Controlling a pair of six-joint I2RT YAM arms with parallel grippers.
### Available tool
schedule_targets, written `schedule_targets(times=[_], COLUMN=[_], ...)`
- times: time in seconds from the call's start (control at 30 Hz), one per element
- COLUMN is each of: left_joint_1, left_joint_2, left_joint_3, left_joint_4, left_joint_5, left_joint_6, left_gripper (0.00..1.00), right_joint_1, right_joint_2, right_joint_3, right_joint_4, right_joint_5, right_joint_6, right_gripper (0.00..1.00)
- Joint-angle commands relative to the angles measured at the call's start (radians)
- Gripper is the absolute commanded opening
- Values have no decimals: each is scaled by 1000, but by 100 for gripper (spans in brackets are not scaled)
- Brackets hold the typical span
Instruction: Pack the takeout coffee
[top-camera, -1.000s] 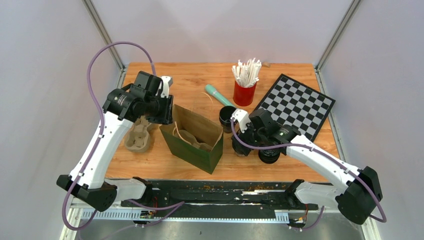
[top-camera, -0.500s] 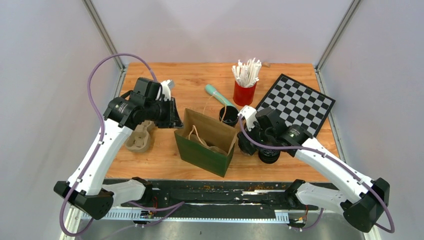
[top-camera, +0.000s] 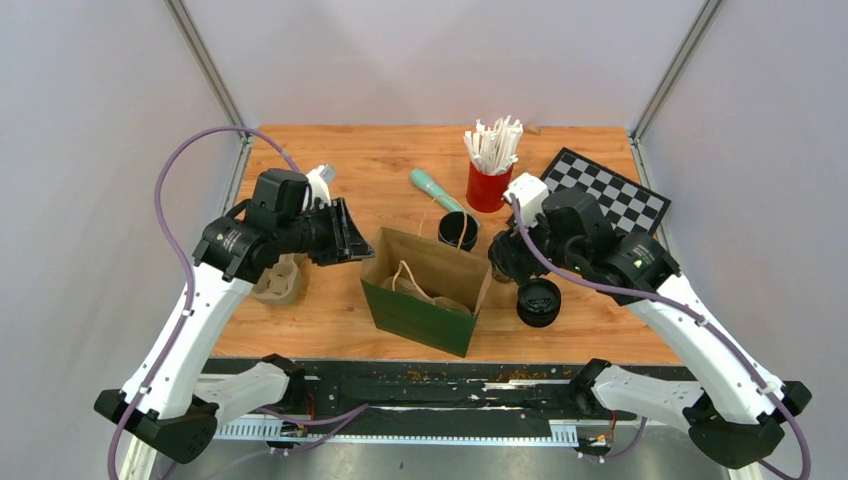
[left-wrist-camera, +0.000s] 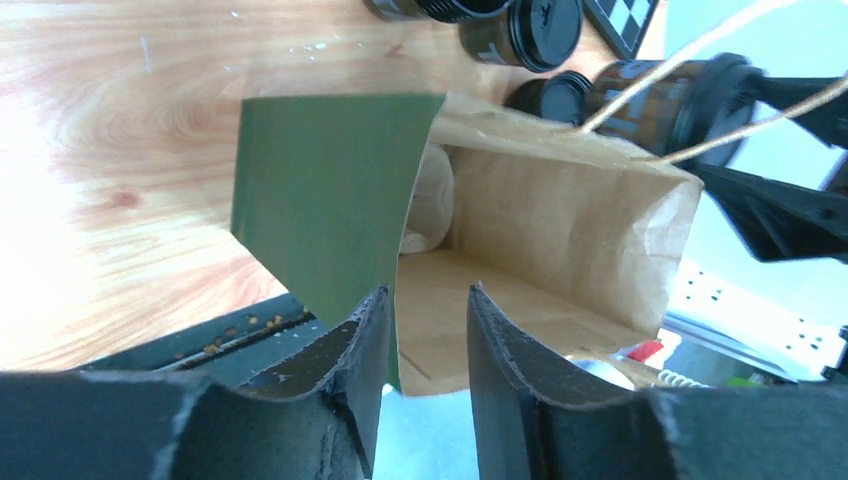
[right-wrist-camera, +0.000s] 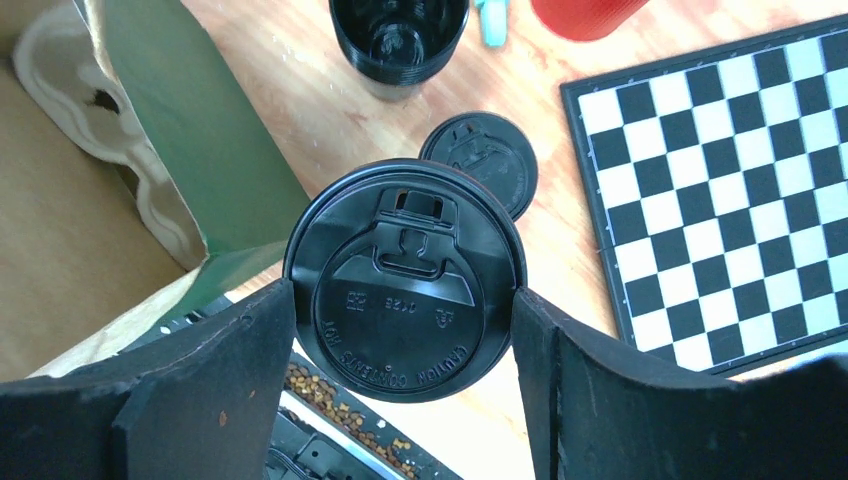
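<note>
Holding 1 lidded cup: right hand | left hand: narrow gap, at 1 bag | table: 3 other coffee cups

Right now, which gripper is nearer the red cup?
Right. The right gripper is just in front of the red cup; the left gripper is left of the bag.

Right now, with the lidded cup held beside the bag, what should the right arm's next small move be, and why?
Probably shift the coffee cup left over the open mouth of the paper bag. The right end effector grips it beside the bag's right wall, not above the opening, and the carrier sits inside; the left end effector is at the left rim.
</note>
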Motion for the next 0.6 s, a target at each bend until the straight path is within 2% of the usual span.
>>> schedule_targets(times=[0.0, 0.17, 0.33, 0.47, 0.57], left_joint_1=[0, 0, 0, 1, 2], left_joint_2=[20, 86, 108, 98, 108], left_joint_3=[84, 173, 186, 146, 154], left_joint_4=[-73, -164, -118, -25, -26], left_joint_5=[-93, -165, -122, -67, -79], left_joint_6=[91, 227, 253, 195, 176], left_gripper=[46, 55, 57, 56, 56], right_joint_1=[5, 5, 6, 15, 20], right_joint_2=[-17, 20, 26, 6, -18], right_joint_3=[177, 355, 482, 492, 449], right_joint_4=[-82, -152, -151, -77, 12], right_joint_5=[45, 12, -63, -180, -240], right_joint_6=[53, 74, 116, 157, 214], right_gripper=[66, 65, 65, 64, 64])
